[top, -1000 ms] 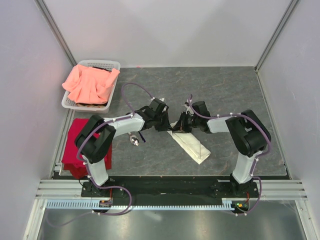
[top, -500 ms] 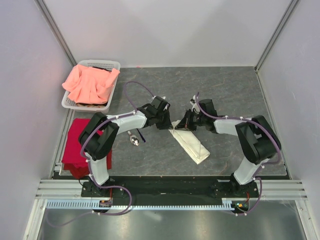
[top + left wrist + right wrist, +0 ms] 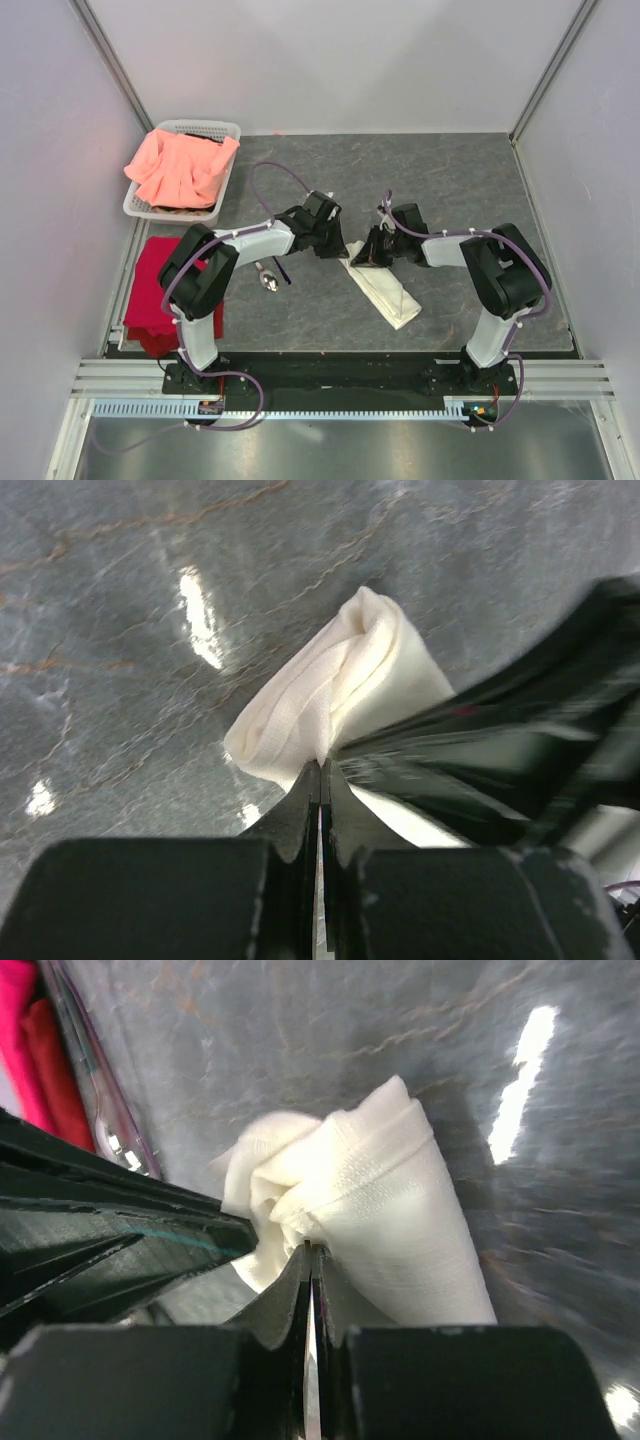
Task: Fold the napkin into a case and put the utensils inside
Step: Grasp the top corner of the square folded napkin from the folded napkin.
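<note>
No legible text, labels, brands or numbers in any view; napkin (image 3: 385, 290), basket (image 3: 200, 126) and surface (image 3: 450, 180) all unmarked.

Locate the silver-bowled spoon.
In the top view the spoon lies on the table left of centre, beside the left arm, between the red cloth and the napkin.

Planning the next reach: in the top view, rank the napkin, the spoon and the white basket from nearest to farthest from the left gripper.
1. napkin: at the left gripper's tips.
2. spoon: on the table, to its left.
3. white basket: far left corner.
</note>
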Controlling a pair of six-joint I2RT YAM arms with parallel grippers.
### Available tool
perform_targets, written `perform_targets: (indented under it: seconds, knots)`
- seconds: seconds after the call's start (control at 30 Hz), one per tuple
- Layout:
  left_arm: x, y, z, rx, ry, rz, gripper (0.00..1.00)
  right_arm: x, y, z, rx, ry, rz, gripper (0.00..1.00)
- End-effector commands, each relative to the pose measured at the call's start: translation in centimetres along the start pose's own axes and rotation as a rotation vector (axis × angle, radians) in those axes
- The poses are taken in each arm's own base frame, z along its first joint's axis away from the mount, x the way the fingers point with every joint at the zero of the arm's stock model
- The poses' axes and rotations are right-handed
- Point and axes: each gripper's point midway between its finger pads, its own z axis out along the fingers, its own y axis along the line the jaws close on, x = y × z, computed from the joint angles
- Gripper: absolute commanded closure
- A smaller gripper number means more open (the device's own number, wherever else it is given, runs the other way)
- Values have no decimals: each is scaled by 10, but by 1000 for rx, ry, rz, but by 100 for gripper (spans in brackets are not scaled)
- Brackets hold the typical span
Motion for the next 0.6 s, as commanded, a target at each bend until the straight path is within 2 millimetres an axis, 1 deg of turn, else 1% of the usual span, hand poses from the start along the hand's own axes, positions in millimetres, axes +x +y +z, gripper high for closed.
perform_targets:
  seconds: [0.0,0.07,0.1,0.17,0.23,0.27,0.3,0.33,0.4,0.43,0.47,0.53,0.57]
  knots:
    - [-18,-33,5,106,-17,21,86,11,-11,13,3,-4,21,93]
    - [-17,-29,14,95,-8,23,75,13,-15,13,15,-8,29,94]
    - [-20,-30,14,101,-9,21,74,16,-18,12,20,-2,35,94]
    - [-21,-30,11,102,-17,23,71,17,-18,10,19,-5,39,94]
    - [-24,-35,-1,120,-39,25,69,15,-17,5,17,-17,41,94]
    - [-25,-36,-6,127,-51,25,66,15,-17,3,17,-21,42,94]
    - [-27,-39,-15,140,-71,26,64,13,-17,1,16,-26,44,94]
    - [-29,-42,-19,152,-85,26,64,12,-15,0,13,-28,40,94]
    - [-35,-44,-29,161,-107,25,64,9,-13,-2,7,-35,43,95]
    - [-35,-43,-31,156,-109,22,66,6,-10,-5,1,-43,40,95]
    - [-37,-42,-32,152,-115,21,72,3,-7,-7,-3,-50,34,95]
    - [-39,-40,-34,144,-117,17,76,-1,-2,-12,-4,-58,25,95]
    - [-39,-39,-34,140,-116,13,84,-5,2,-13,-9,-66,16,95]
